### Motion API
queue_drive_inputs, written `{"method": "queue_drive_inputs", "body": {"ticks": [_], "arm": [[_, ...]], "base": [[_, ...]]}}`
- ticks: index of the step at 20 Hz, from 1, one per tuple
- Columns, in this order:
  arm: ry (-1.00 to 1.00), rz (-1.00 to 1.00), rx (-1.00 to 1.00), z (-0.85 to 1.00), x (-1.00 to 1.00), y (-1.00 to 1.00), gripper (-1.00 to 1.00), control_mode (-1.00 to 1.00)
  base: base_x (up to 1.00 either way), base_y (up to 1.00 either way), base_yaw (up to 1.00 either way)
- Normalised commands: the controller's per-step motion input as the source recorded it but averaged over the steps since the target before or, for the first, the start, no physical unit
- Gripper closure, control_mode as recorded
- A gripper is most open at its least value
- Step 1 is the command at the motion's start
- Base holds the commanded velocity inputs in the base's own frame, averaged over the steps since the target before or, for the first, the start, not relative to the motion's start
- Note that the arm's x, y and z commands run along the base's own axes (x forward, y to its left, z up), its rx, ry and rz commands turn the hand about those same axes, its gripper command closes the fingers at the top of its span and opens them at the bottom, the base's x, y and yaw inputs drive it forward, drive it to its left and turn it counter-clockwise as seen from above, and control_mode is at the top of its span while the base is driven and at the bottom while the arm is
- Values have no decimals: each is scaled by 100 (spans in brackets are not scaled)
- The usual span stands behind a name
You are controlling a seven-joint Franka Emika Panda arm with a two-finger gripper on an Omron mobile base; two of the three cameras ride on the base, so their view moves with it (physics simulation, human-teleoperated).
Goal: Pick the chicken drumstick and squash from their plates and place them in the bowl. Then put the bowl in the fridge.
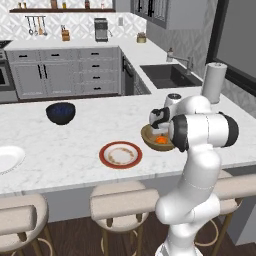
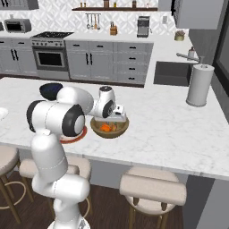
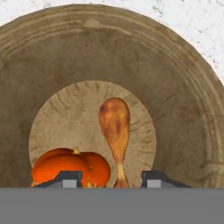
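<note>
The tan wooden bowl (image 3: pixel 109 48) stands on the marble counter, and in it lie the golden-brown chicken drumstick (image 3: pixel 114 127) and the orange squash (image 3: pixel 65 164). My gripper (image 3: pixel 111 178) hangs just above the bowl, open, its fingertips apart, one over the squash and the other just right of the drumstick's bone end. From the base, the bowl (image 1: pixel 147 139) (image 2: pixel 117 130) sits under the hand with the squash (image 1: pixel 161 140) (image 2: pixel 105 128) showing inside. The red-rimmed plate (image 1: pixel 104 154) lies bare left of the bowl, and the white plate (image 1: pixel 7 159) at the far left. The fridge is out of view.
A dark blue bowl (image 1: pixel 60 112) sits farther back on the counter. A paper towel roll (image 1: pixel 214 82) stands at the right by the sink (image 1: pixel 170 75). Stools (image 1: pixel 122 202) line the counter's near edge.
</note>
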Motion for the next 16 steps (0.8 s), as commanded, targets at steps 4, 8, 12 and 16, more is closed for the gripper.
{"method": "queue_drive_inputs", "body": {"ticks": [4, 8, 12, 16], "arm": [[0, 0, 0, 21, -1, 0, -100, -100], [0, -8, 0, 51, -30, -19, -100, -100], [0, -27, 6, 45, -36, -47, -100, -100], [0, -46, 26, 0, -31, -67, -100, -100]], "base": [[0, 0, 0], [0, 0, 0], [0, 0, 0], [0, 0, 0]]}}
